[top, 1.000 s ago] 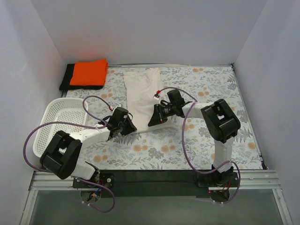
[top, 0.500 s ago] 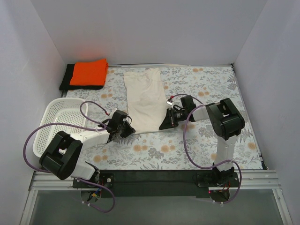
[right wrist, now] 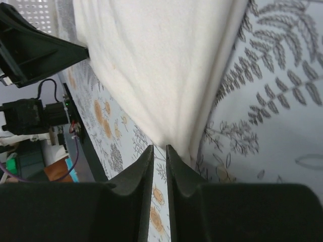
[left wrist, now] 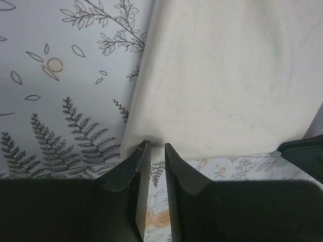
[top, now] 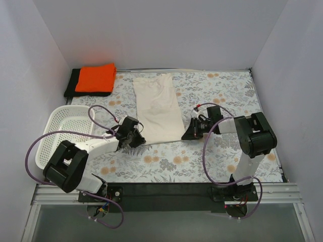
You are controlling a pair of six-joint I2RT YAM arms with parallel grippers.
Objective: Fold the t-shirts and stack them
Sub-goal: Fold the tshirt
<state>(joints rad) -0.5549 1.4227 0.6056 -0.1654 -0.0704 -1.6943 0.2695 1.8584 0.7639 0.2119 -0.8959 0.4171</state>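
Observation:
The cream t-shirt (top: 156,108) lies as a long folded strip down the middle of the floral table; it fills the left wrist view (left wrist: 227,75) and the right wrist view (right wrist: 161,60). My left gripper (top: 139,140) (left wrist: 156,146) is slightly open at its near left corner at the hem. My right gripper (top: 185,136) (right wrist: 159,147) is slightly open at its near right corner. The orange t-shirt (top: 96,77) lies folded on top of the black t-shirt (top: 70,86) at the far left corner.
A white perforated basket (top: 55,118) stands at the left edge, beside my left arm. White walls close the table in on three sides. The left gripper (right wrist: 30,50) shows at the top left of the right wrist view.
My right gripper has swung right and toward me from above the shirt to its near right corner, and the near hem has spread wider. My left gripper has barely shifted.

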